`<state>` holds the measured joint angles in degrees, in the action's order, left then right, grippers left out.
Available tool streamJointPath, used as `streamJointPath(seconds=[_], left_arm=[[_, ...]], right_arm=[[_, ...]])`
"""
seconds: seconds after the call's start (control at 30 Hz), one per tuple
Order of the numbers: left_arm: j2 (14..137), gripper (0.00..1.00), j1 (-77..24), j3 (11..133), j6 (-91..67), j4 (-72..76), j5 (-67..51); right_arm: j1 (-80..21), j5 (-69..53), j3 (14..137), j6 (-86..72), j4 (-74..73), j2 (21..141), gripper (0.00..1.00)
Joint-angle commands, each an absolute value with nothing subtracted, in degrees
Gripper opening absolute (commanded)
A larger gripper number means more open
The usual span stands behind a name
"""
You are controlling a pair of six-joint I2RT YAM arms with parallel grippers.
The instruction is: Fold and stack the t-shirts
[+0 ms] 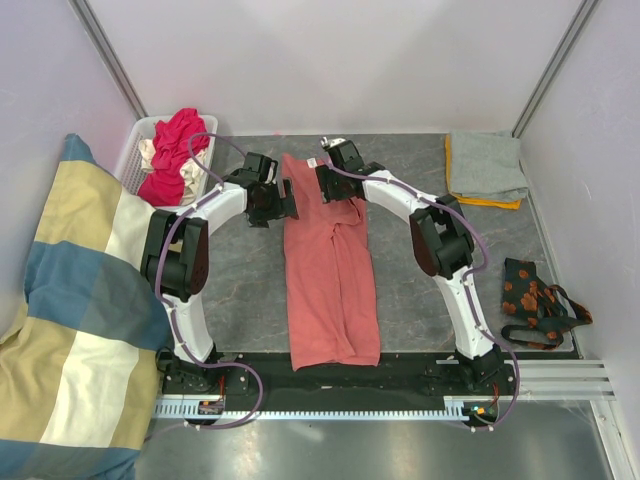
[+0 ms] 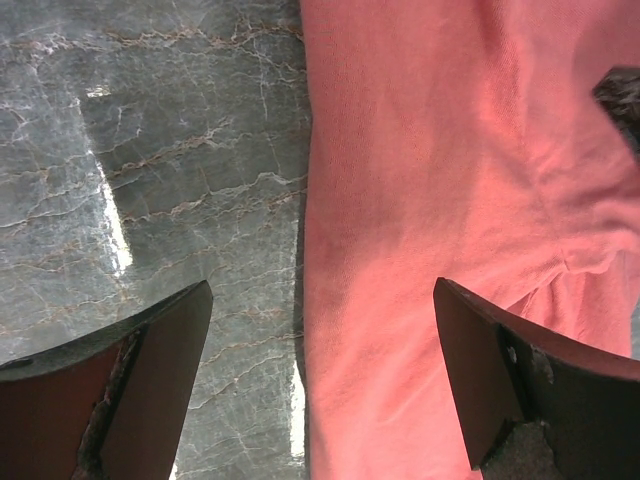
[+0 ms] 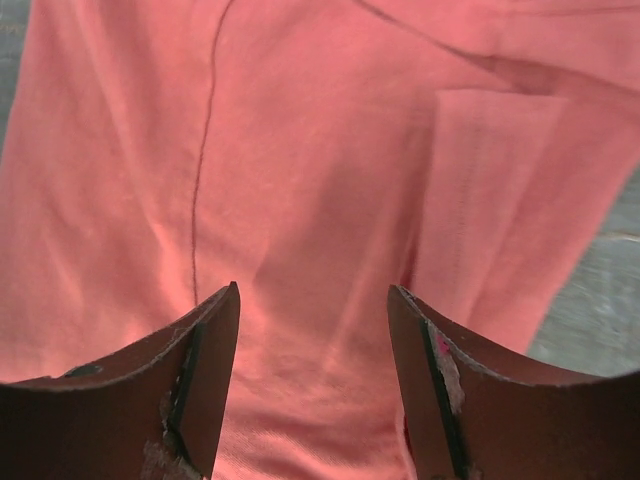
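Left gripper (image 2: 322, 284) wide open over pink t-shirt (image 1: 330, 290) edge; right gripper (image 3: 313, 287) jaws apart above shirt, empty.

**Three views, one shirt**

From above and behind the arm bases (image 1: 195, 368) we look steeply down on the whole grey marbled tabletop (image 1: 250, 300). Our left wrist camera sits close, looking past its dark fingers (image 2: 150, 390) at the long salmon-pink cotton t-shirt's (image 2: 420, 200) left edge and bare marble. Our right wrist camera, equally close, sees almost only that shirt, which all three views share.
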<state>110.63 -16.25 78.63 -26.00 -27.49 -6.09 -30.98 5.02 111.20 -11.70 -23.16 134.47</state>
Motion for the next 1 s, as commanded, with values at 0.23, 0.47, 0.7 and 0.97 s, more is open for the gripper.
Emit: streamJointPath(seconds=[0.23,0.47,0.7,0.97], left_arm=[[108.9,1.0,-16.61,78.66,-27.42,-25.84,-6.15],[109.16,1.0,-16.61,78.49,-27.33,-25.75,-5.98],[109.6,1.0,-16.61,78.4,-27.33,-25.75,-6.24],[109.6,1.0,-16.52,78.57,-27.33,-25.84,-6.24]], right_arm=[[-29.45,0.7,112.68,-10.63,-22.24,136.14,0.7],[-29.27,9.13,111.36,-10.28,-22.24,135.36,0.72],[-29.18,20.29,109.69,-9.93,-22.06,133.24,0.73],[-28.48,27.16,105.83,-13.0,-21.54,129.56,0.74]])
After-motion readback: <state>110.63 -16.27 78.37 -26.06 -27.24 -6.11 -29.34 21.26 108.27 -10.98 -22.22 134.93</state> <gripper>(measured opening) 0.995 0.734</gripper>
